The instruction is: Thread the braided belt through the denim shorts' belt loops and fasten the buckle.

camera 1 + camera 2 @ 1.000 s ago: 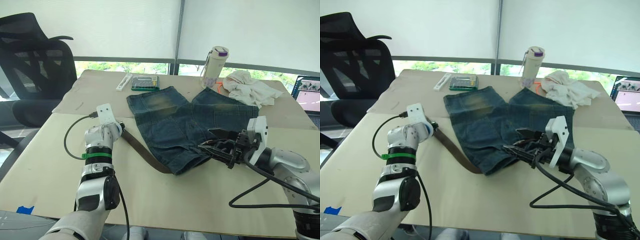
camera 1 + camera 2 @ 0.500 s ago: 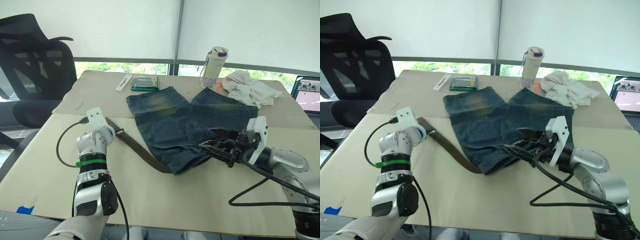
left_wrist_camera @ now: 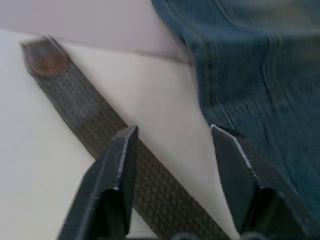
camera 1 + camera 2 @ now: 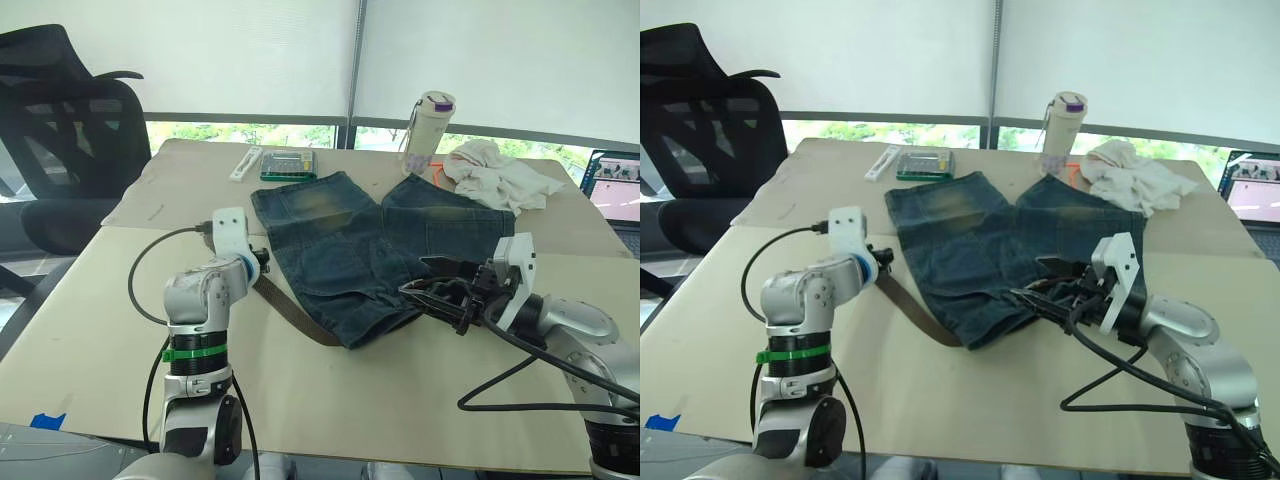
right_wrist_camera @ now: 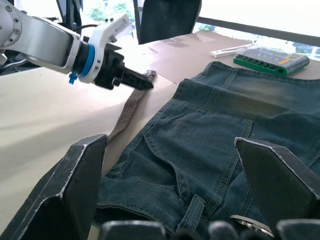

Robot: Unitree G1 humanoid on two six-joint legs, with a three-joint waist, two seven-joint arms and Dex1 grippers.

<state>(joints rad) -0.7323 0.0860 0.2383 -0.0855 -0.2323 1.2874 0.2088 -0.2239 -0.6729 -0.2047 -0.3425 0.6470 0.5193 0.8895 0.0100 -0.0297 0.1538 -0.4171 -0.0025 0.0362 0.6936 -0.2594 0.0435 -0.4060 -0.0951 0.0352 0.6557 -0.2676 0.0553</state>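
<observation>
Left pincer (image 3: 170, 137) about half open just above the belt (image 3: 95, 135), beside the shorts (image 4: 370, 250). Right pincer (image 5: 170, 150) gapes over the waistband, buckle (image 5: 252, 225) beneath. Loops apparently mostly unthreaded, buckle unfastened.

My faded blue denim shorts (image 4: 375, 250) lie flat mid-table, legs pointing far, waistband nearest me, yellowish wear on the far left leg. My dark brown braided belt (image 4: 295, 313) runs diagonally from the shorts' near left corner out to the far left (its tip is a plain brown end (image 3: 46, 59)).
</observation>
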